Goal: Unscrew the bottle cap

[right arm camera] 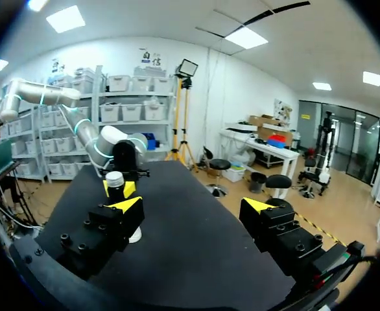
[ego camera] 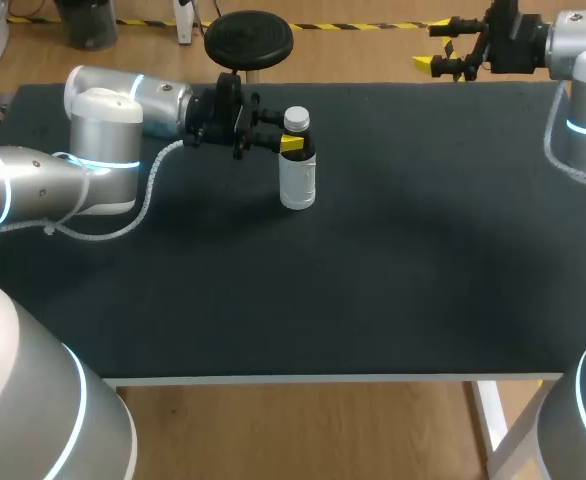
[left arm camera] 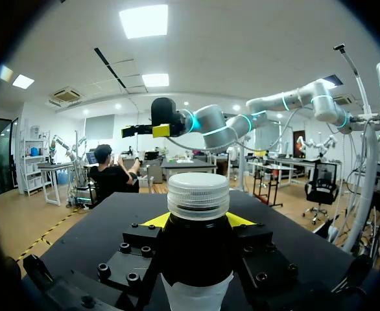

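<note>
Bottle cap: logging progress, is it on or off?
On: the white cap sits atop the bottle neck, clearest in the left wrist view.

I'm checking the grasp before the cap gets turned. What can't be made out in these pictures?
- Head view: the left gripper's far finger, hidden behind the bottle.
- Left wrist view: the bottle's base, cut off at the picture's edge.
- Right wrist view: most of the bottle's body, behind the right gripper's own finger.
- All views: the threads, covered by the cap, so how tight it sits is unknown.

One bottle point(ego camera: 298, 178), one cap point(ego camera: 296, 119)
</note>
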Robot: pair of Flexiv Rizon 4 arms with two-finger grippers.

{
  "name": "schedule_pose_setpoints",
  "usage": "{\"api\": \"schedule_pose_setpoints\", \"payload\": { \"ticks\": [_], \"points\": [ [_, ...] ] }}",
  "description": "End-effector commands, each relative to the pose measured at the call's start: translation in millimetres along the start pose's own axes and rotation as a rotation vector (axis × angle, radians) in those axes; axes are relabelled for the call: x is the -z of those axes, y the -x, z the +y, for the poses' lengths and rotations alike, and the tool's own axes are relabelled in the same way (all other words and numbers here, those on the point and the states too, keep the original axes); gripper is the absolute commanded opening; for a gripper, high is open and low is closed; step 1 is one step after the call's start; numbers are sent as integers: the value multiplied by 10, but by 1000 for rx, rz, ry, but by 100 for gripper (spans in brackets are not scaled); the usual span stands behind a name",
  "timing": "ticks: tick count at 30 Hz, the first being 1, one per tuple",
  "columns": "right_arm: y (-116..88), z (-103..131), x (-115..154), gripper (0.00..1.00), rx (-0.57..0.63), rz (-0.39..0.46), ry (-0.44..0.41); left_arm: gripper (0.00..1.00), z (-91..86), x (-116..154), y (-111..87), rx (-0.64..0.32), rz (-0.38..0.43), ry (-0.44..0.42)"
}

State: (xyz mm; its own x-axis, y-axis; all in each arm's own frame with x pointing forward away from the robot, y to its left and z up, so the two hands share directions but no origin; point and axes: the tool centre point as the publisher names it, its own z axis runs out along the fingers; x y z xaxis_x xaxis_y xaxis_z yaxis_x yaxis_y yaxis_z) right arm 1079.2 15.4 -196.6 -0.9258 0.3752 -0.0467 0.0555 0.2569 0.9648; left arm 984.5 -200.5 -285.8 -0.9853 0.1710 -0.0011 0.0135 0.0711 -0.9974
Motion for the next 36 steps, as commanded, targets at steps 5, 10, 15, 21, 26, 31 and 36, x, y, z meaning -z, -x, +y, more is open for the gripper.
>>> {"api": "schedule_pose_setpoints", "payload": {
  "ticks": [5, 10, 15, 21, 26, 31, 36],
  "points": [
    [-114, -33, -295, 100, -12, 196, 18, 0, -2, 2, 0, -1, 1, 0],
    [-277, -41, -464, 100, -19, 238, 21, 0, -2, 2, 0, -1, 1, 0],
    [-462, -66, -639, 100, -20, 266, 11, 0, -2, 2, 0, -1, 1, 0],
    [-572, -106, -772, 100, -27, 268, 13, 0, -2, 2, 0, -1, 1, 0],
    [-639, -105, -892, 100, -32, 270, 17, 0, -2, 2, 0, -1, 1, 0],
    [-714, -115, -1031, 100, -36, 266, 14, 0, -2, 2, 0, -1, 1, 0],
    [-812, -97, -1175, 100, -39, 280, 12, 0, -2, 2, 0, -1, 1, 0]
  ]
}}
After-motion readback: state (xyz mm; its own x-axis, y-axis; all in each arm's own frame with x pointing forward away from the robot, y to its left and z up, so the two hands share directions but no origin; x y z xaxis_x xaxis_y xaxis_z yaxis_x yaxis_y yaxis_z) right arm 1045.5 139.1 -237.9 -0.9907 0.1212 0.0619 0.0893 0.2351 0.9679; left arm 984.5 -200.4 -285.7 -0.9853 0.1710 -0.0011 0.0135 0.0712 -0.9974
